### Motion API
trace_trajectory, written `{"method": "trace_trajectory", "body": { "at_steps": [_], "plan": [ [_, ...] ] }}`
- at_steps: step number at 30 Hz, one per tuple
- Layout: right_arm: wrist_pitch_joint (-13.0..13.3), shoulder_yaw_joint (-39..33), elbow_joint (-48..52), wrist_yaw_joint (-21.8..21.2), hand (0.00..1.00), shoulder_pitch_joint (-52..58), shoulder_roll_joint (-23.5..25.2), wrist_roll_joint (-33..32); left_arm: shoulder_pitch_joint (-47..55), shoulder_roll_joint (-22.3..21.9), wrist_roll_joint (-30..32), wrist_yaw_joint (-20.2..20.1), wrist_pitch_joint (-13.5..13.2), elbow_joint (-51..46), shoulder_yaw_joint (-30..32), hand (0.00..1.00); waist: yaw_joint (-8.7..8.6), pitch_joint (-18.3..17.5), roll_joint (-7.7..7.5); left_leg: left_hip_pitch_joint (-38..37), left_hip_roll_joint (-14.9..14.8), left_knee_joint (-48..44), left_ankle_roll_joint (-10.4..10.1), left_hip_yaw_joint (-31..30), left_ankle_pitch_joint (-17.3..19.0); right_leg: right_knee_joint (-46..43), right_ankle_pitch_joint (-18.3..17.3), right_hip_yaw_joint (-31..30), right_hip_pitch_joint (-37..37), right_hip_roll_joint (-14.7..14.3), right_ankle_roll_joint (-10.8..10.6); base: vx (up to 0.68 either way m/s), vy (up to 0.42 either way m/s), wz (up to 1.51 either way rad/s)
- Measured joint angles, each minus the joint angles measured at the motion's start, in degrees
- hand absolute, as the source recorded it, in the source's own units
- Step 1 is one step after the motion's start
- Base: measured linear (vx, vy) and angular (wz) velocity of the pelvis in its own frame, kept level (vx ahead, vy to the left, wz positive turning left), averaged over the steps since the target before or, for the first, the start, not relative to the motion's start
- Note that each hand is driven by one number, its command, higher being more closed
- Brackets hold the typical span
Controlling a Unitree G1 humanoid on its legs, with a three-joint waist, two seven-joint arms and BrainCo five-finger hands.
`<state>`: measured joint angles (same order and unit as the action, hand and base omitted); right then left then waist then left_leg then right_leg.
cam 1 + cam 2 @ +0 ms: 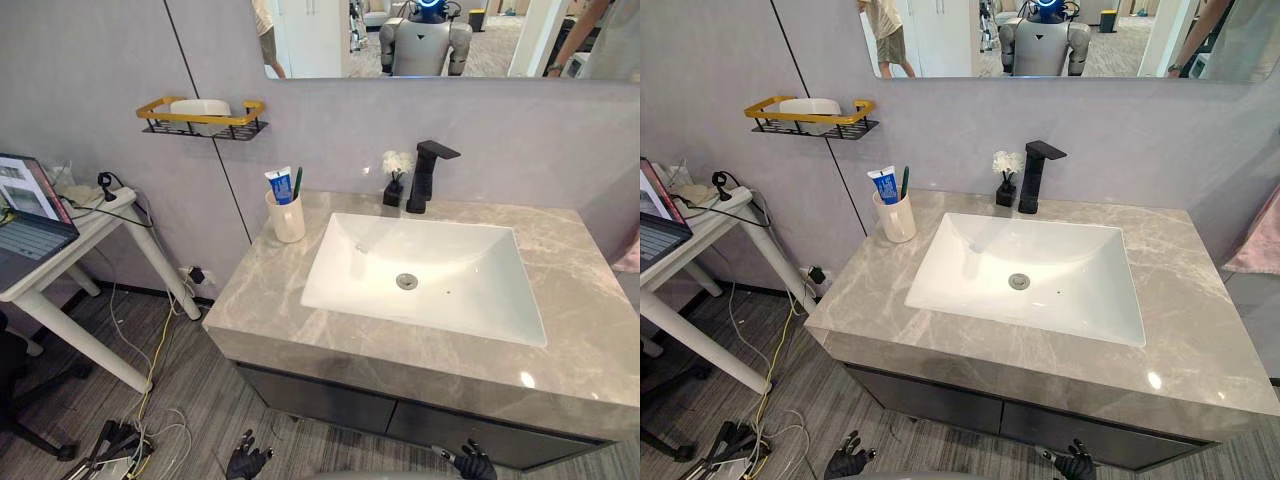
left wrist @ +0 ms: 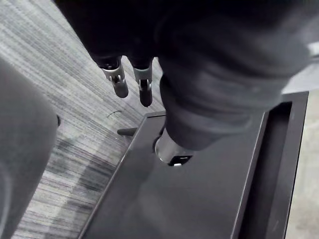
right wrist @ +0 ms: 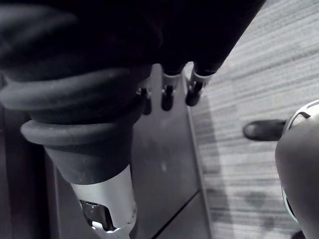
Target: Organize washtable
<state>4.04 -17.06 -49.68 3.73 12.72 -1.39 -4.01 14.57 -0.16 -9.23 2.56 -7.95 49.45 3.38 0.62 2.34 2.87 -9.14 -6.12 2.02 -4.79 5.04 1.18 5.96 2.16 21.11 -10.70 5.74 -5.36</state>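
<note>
The grey marble washtable [image 1: 270, 300] holds a white sink [image 1: 430, 270] with a black faucet [image 1: 425, 175] behind it. A cream cup [image 1: 288, 216] with a toothpaste tube and a toothbrush stands at the back left corner. A small black vase of white flowers [image 1: 394, 180] sits beside the faucet. On the wall, a gold and black rack [image 1: 200, 117] carries a white soap. My left hand [image 1: 247, 462] and right hand [image 1: 473, 462] hang low in front of the dark cabinet, both open and holding nothing, with relaxed fingers [image 2: 118, 84] [image 3: 167, 97] over the floor.
A white desk [image 1: 60, 265] with a laptop [image 1: 25, 205] and a small black device stands to the left. Cables and plugs lie on the wooden floor [image 1: 130, 440] below it. A mirror [image 1: 440, 40] hangs above the counter. A pink cloth [image 1: 1255, 240] hangs at the right edge.
</note>
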Motion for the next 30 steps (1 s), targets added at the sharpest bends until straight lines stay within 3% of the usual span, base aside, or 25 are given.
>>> {"method": "trace_trajectory", "body": {
  "at_steps": [8, 13, 16, 19, 24, 26, 27, 29, 30],
  "plan": [
    [0.51, 0.38, -2.62, 0.14, 0.0, -1.8, -0.07, 0.0, -2.28, 1.68, 1.08, 0.18, -0.09, 2.92, -2.26, 0.0, -0.09, 1.42, -1.04, -1.61, -0.72, -0.21, -0.75, 1.69, 0.91, 0.01, 0.16, -2.69, -0.2, -0.92, 0.24, -0.02, 0.014, -0.17],
    [0.56, 1.61, -2.97, -0.15, 0.0, -2.22, -0.39, 0.06, -2.6, 2.0, 1.05, 0.15, -0.18, 2.9, -3.23, 0.0, -0.06, 2.29, -0.72, -1.34, -0.89, -0.54, -0.91, 1.89, 1.51, -0.34, -0.46, -3.14, -0.05, -0.99, 0.71, -0.01, 0.005, -0.04],
    [0.68, 3.36, -2.76, -0.28, 0.0, -2.88, -1.46, 0.02, -4.08, 1.95, 1.1, 0.27, -0.03, 3.04, -4.3, 0.0, -0.23, 3.68, -0.38, 1.41, -1.15, -1.54, -1.05, 0.1, 1.87, -8.15, -4.37, -3.68, 4.3, -0.62, 1.03, -0.01, -0.003, 0.19],
    [0.79, 4.37, -2.48, -0.77, 0.0, -3.33, -2.16, -0.19, -4.7, 2.83, 1.17, 0.23, -0.18, 2.75, -4.99, 0.0, 0.23, 5.13, -1.26, 3.79, -0.92, -2.57, -1.2, -1.62, 1.24, -16.48, -9.01, -3.56, 8.96, 0.65, 1.12, 0.04, -0.036, 0.3],
    [1.97, 6.17, 1.15, -1.46, 0.0, -2.79, -2.44, -1.78, -4.77, 3.17, 0.66, 0.34, -0.33, -0.71, -4.72, 0.0, 0.24, 8.93, -1.39, 7.99, -0.38, -2.74, -1.98, -8.37, -1.79, -22.98, -14.77, 4.12, 10.74, 2.94, 2.11, 0.05, -0.114, 0.94],
    [2.03, 6.25, 1.07, -1.25, 0.0, -2.87, -2.67, -2.35, -4.82, 3.5, 0.09, 0.6, -0.62, -1.72, -3.9, 0.0, 0.07, 10.21, -2.01, 11.61, 1.44, -0.97, -0.39, -6.0, -9.58, -23.9, -15.22, 8.53, 12.43, 5.12, 4.14, -0.02, -0.117, 1.19],
    [1.97, 6.37, 1.1, -1.19, 0.0, -2.93, -2.75, -2.26, -4.94, 3.31, -0.18, 0.84, -0.67, -1.77, -3.72, 0.0, 0.11, 10.6, -2.67, 12.34, 1.23, -1.11, -0.36, -3.74, -9.6, -23.21, -14.7, 10.34, 12.61, 5.96, 4.74, 0.02, -0.053, 0.92],
    [1.05, 6.11, 1.69, -0.17, 0.0, -2.46, -2.74, -2.65, -5.52, 3.42, -0.14, 1.24, -0.11, -1.6, -3.35, 0.0, -0.11, 10.75, -2.55, 15.16, -0.79, -14.48, 1.84, 11.02, -1.91, -22.96, -14.32, 14.09, 11.73, 6.69, 5.3, 0.03, -0.084, 0.81],
    [1.05, 6.19, 1.72, -0.15, 0.0, -2.28, -2.79, -2.57, -5.5, 3.43, -0.09, 1.25, -0.07, -1.47, -3.36, 0.0, -0.19, 10.76, -2.56, 14.6, -1.23, -16.45, 1.97, 13.67, -0.56, -22.92, -14.32, 14.96, 11.13, 6.81, 5.3, -0.01, -0.067, 0.65]
  ]
}}
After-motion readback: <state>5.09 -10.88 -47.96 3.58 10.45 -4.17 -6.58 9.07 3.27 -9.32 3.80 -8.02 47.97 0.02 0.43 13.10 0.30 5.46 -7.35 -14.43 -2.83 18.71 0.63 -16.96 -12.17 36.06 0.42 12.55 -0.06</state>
